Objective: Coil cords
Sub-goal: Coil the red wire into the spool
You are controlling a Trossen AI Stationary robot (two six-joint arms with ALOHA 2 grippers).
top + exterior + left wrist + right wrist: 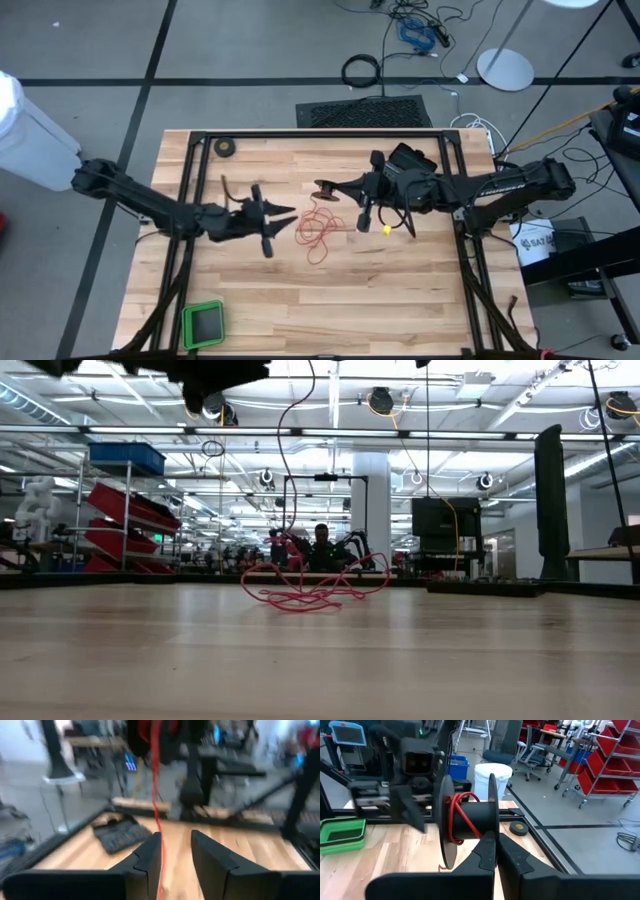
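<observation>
Showing reel (470, 817) flanges: right wrist view.

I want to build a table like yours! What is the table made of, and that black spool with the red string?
The table looks like pale wood: you can see plank seams and grain, with a dull finish. The spool seems to be smooth black plastic, slightly shiny. The red string is probably thin plastic-coated wire, since its loose loops stand up off the table by themselves.

Red wire (318, 232), black reel (470, 822) (green bin (204, 323) nearby).
</observation>
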